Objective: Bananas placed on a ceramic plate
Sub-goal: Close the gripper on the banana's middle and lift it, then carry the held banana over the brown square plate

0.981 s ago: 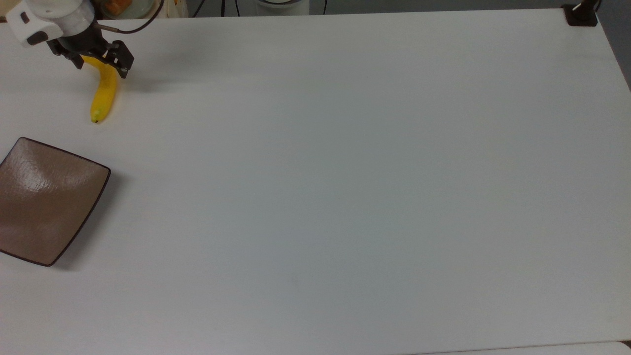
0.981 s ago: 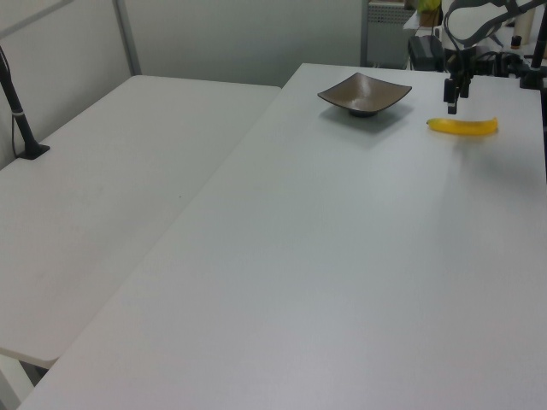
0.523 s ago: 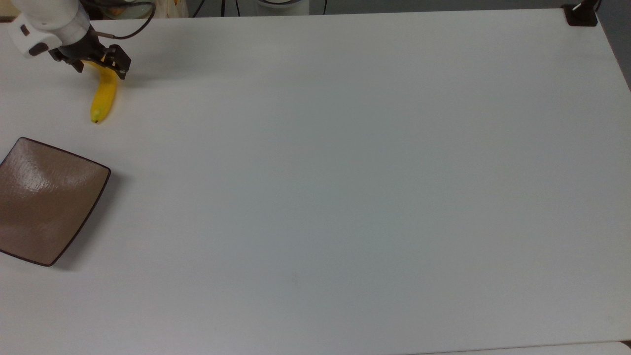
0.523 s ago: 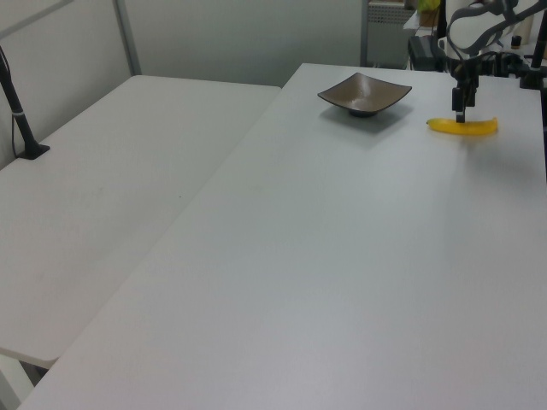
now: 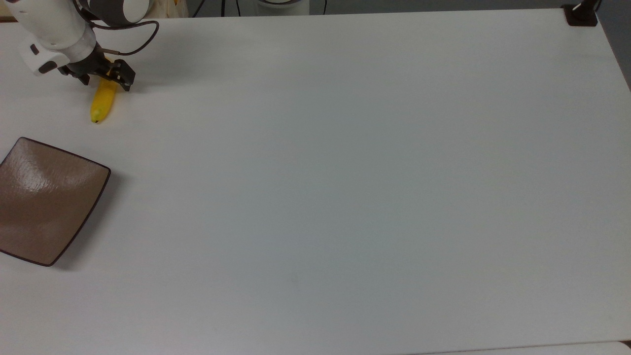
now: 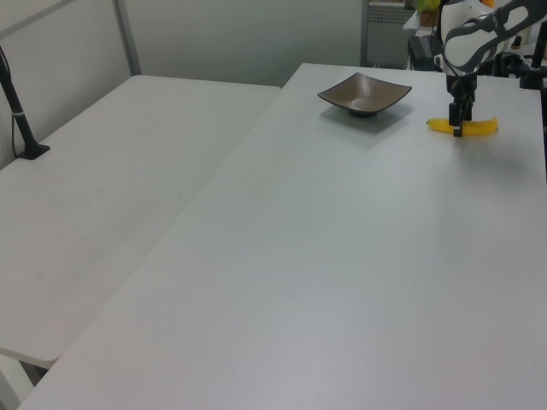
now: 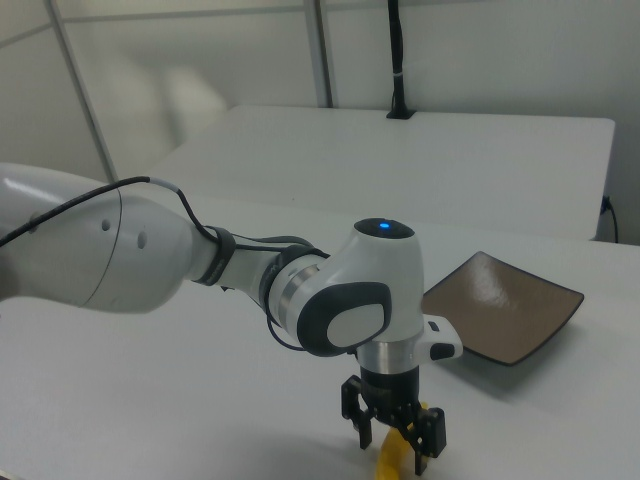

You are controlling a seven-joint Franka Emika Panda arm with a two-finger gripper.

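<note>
- You have a wide white table (image 5: 345,172) with a smooth matte top.
- A yellow banana (image 5: 102,101) lies flat on it near the top view's upper left corner.
- A square brown plate (image 5: 44,199) sits at the top view's left edge, near the banana but apart from it.
- A second white table (image 6: 111,196) adjoins on the left view's left.
</note>
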